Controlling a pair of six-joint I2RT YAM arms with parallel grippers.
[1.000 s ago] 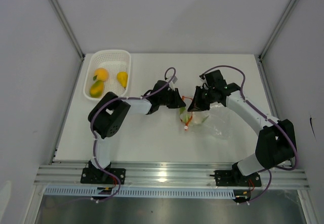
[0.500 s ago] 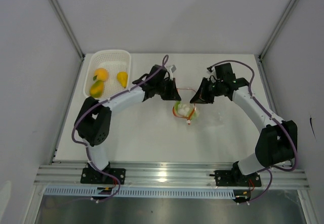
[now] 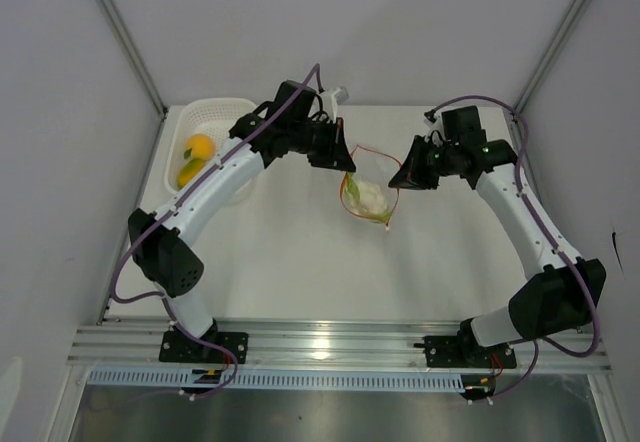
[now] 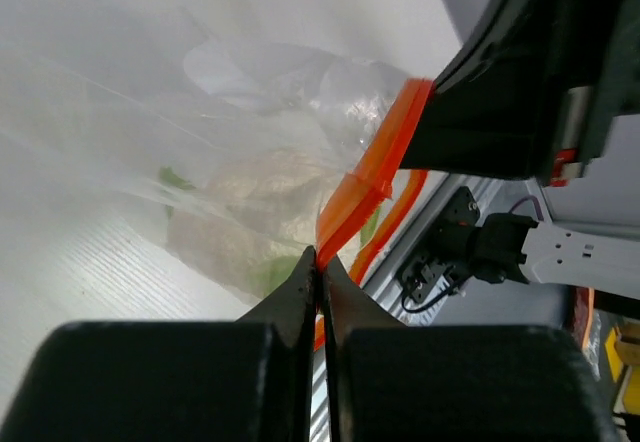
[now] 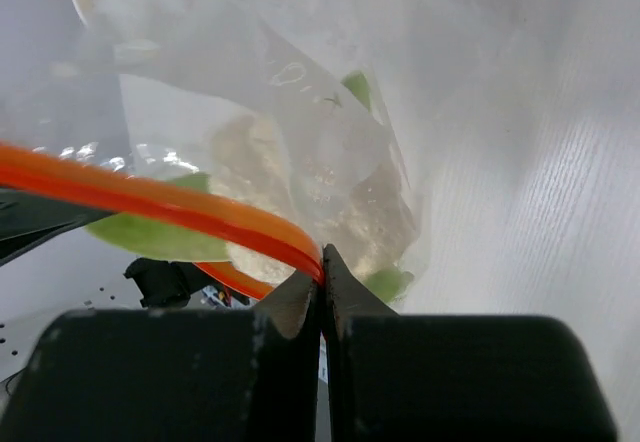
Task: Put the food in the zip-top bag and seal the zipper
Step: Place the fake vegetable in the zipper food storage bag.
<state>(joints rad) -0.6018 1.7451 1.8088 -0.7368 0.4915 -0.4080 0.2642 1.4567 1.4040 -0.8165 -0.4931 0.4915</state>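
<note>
The clear zip-top bag (image 3: pixel 383 210) hangs above the table between my two grippers. Inside it sits a white cauliflower-like piece with green (image 3: pixel 367 194). My left gripper (image 3: pixel 344 158) is shut on the left end of the orange-red zipper (image 3: pixel 372 151), and my right gripper (image 3: pixel 399 179) is shut on its right end. In the left wrist view the jaws (image 4: pixel 320 259) pinch the zipper strip (image 4: pixel 372 177), with the cauliflower piece (image 4: pixel 265 197) behind the plastic. The right gripper (image 5: pixel 322 260) likewise pinches the zipper (image 5: pixel 180 207). More food, an orange fruit (image 3: pixel 200 146) and a yellow-green fruit (image 3: pixel 188 174), lies in the basket.
A white mesh basket (image 3: pixel 222 108) stands at the far left corner of the table, partly covered by my left arm. Grey walls with metal posts close the table in on the left, right and back.
Both arms rose and reached toward the back, lifting the bag off the table. The left gripper closed on the zipper. The bag's mouth is now stretched between the two grippers.
</note>
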